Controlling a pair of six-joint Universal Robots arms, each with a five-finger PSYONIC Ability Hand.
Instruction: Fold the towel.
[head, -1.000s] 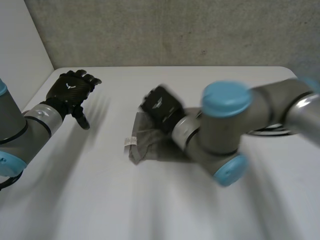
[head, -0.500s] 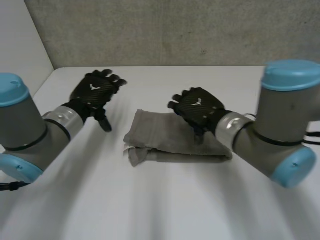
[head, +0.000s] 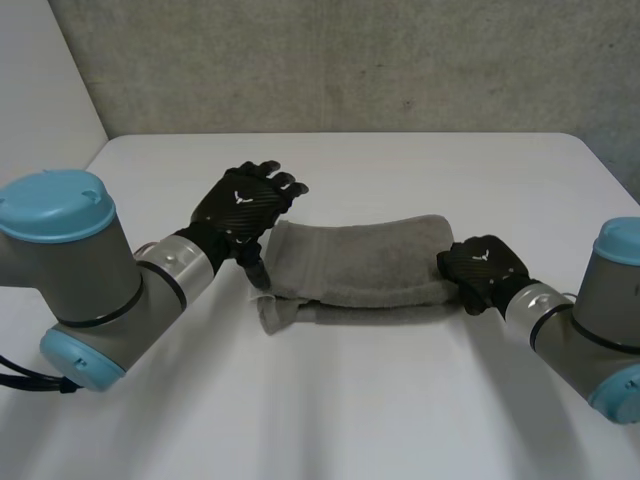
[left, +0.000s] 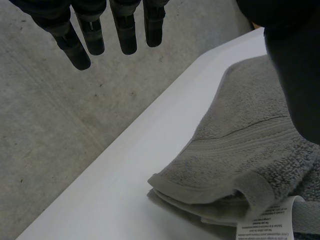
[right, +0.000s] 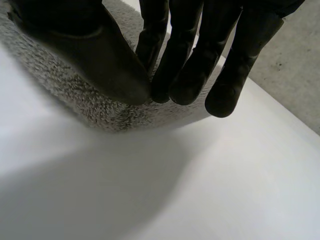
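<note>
While the grey towel (head: 360, 262) is lying folded into a long band at the middle of the white desk (head: 330, 410), running from 9 o'clock to 3 o'clock, a hand is sitting at each of its ends.

The left hand (head: 243, 205) is hovering over the 9 o'clock end and reaching toward 1 o'clock. It is open. Its fingers (left: 92, 37) are stretching out straight and a little apart, gripping nothing, and pointing past the desk's far edge toward the grey concrete wall (head: 350, 60). Its thumb (left: 295, 75) is hanging down over the towel's top layer.

Beneath that hand the folded layers are not lining up. The lower layer is poking out toward 7 o'clock, and a white label (left: 270, 224) is sticking out from between the layers at that corner.

The right hand (head: 478, 270) is sitting at the towel's 3 o'clock end, with its arm coming in from 4 o'clock. In the right wrist view it is hanging close over the rounded end of the cloth, with bare desk lying beyond it. That view is too near and dark to settle the grip, so I cannot tell whether this hand is closed on the towel or only meeting it.
</note>
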